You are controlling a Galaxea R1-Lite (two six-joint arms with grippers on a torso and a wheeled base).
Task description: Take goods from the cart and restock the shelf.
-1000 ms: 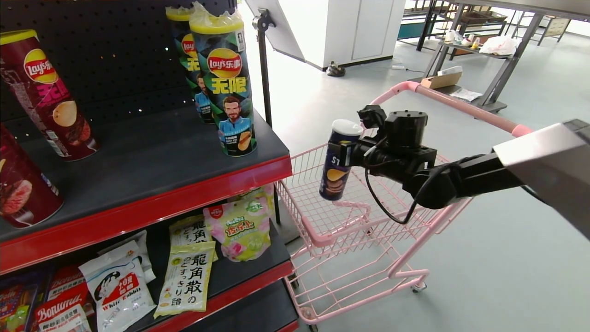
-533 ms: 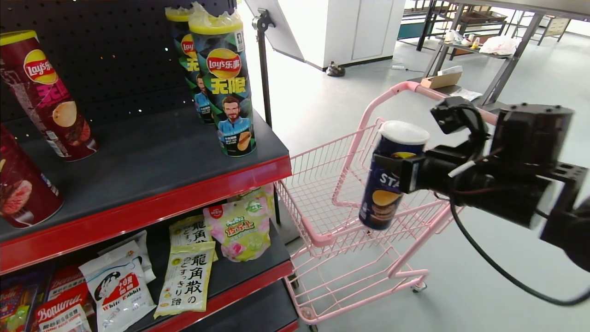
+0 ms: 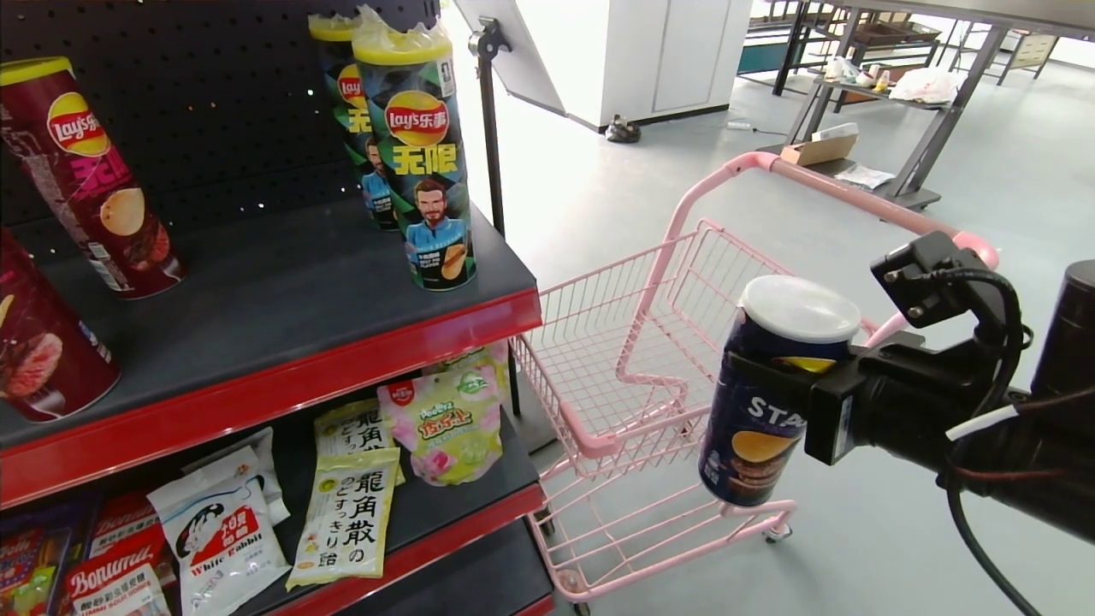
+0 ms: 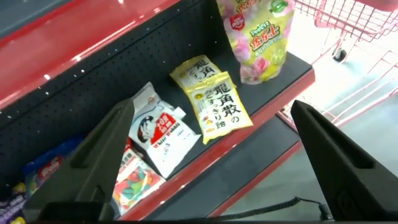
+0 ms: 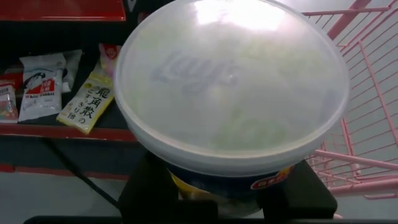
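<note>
My right gripper [image 3: 774, 376] is shut on a dark blue chip can [image 3: 753, 445] with a white lid [image 5: 230, 81], holding it upright in the air beside the pink cart [image 3: 650, 282], to the right of its basket. The top shelf [image 3: 282, 299] with its red front edge stands to the left, well apart from the can. My left gripper [image 4: 211, 168] is open, nothing between its fingers, in front of the lower shelf where a yellow snack bag [image 4: 214, 102] and a white bag [image 4: 161, 134] lie.
Two tall green chip cans [image 3: 419, 162] stand at the top shelf's right end and maroon cans [image 3: 85, 171] at its left, with bare shelf between. A green-pink bag [image 3: 449, 428] lies on the lower shelf. A metal stand [image 3: 492, 128] rises between shelf and cart.
My right arm has carried the blue can from above the cart's basket to the right and closer to the head camera. The shelf goods have not moved.
</note>
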